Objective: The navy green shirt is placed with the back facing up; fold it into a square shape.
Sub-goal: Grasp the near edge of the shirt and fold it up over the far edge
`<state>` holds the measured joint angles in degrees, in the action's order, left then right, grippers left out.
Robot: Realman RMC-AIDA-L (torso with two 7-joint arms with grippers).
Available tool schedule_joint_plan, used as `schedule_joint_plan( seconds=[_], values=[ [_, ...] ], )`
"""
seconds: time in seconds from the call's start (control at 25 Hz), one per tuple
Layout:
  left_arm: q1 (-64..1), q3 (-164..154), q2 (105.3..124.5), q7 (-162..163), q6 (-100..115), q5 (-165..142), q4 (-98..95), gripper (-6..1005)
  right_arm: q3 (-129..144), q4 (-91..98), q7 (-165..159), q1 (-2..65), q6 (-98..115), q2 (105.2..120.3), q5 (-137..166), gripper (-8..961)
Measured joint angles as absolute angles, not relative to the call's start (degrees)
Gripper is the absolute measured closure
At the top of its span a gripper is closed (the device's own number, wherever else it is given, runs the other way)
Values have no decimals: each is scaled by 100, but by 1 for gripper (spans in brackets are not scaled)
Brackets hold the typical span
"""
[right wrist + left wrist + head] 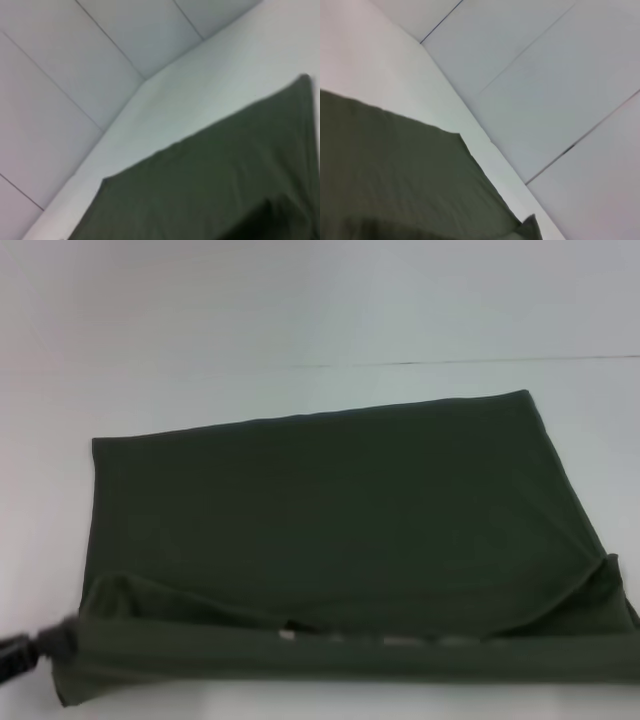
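The navy green shirt lies spread on the white table, plain side up, and fills most of the head view. A long band of its near edge is turned up and over, with pale marks showing in the gap under the fold. My left gripper appears as a dark shape at the shirt's near left corner, touching the cloth. The left wrist view shows the shirt on the table, and so does the right wrist view. My right gripper is out of sight.
White table surface runs beyond and to both sides of the shirt. A thin seam crosses it at the back. In both wrist views the table's edge meets a pale panelled wall.
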<state>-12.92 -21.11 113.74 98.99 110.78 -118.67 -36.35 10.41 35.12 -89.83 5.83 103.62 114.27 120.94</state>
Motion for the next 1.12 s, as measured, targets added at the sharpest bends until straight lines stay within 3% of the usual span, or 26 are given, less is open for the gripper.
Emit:
schedule_joint_plan(
  seconds=[0.28, 0.6, 1.12],
  values=[
    [-2085, -2151, 11228, 10180, 10261, -11870, -3601, 974, 930, 3480, -9215, 1499, 9888, 11257, 12074, 925],
    [-2779, -2339, 11206, 10470, 8921, -11874, -3511, 973, 946, 3012, -9358, 2549, 8579, 11112, 12072, 926],
    [-3564, -2678, 11236, 10488, 6937, -11874, -3228, 974, 1325, 2379, -9328, 3920, 6340, 11155, 12068, 929]
  ],
)
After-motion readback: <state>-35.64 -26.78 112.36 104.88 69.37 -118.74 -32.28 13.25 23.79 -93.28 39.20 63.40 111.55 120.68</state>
